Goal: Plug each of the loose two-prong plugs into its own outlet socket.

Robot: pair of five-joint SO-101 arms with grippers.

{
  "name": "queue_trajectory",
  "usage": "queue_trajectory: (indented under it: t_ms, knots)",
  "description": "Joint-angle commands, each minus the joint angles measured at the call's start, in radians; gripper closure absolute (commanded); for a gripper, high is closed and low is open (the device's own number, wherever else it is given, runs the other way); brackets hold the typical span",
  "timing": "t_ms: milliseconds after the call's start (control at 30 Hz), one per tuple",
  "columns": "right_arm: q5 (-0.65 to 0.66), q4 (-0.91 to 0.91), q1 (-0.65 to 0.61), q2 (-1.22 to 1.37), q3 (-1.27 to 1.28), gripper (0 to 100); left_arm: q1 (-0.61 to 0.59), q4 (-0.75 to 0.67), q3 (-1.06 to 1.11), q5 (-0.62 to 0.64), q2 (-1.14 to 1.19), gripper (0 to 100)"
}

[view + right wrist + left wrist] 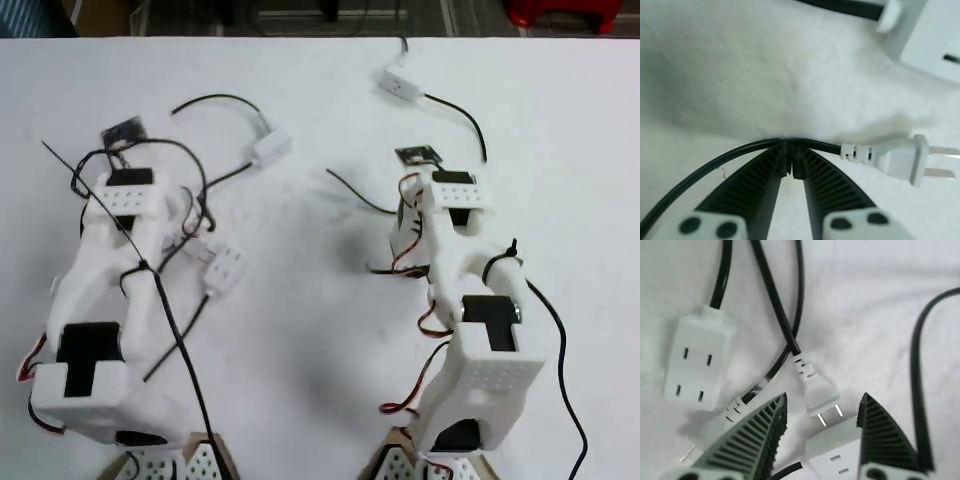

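Note:
My left gripper (823, 399) is open just above a white two-prong plug (816, 390) on a black cable, which lies between its fingers. A white outlet socket (697, 360) lies off to one side, and a second socket (832, 456) lies right under the gripper, close to the plug's prongs. Another plug's prongs (687, 455) poke out beside one finger. My right gripper (791, 150) is shut, its tips resting at a black cable (730, 157) that leads to a white plug (905, 160). A white socket (930, 35) lies beyond that plug.
In the high view, white sockets lie on the white table at the far centre-right (400, 82), at the middle (270, 148) and beside the left arm (222, 265). Black cables (190, 340) loop around and over the left arm. The table's far edge (320, 38) is near.

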Motion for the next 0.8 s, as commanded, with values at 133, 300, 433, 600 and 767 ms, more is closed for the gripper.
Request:
queue_trajectory:
  t_ms: [133, 300, 433, 600, 767]
  knots:
    - [0.000, -0.022, -0.031, 0.015, 0.002, 97.7, -0.012, 0.109, -0.221, 0.020, 0.234, 78]
    - [0.000, -0.022, -0.031, 0.015, 0.002, 97.7, 0.013, 0.364, -0.465, 0.021, 0.404, 88]
    - [0.000, -0.022, -0.031, 0.015, 0.000, 97.7, 0.013, 0.486, -0.609, 0.012, 0.515, 96]
    - [0.000, -0.022, -0.031, 0.015, 0.000, 97.7, 0.007, 0.589, -0.733, -0.046, 0.616, 97]
    - [0.000, -0.024, -0.031, 0.015, 0.000, 97.7, 0.004, 0.687, -0.812, -0.261, 0.622, 97]
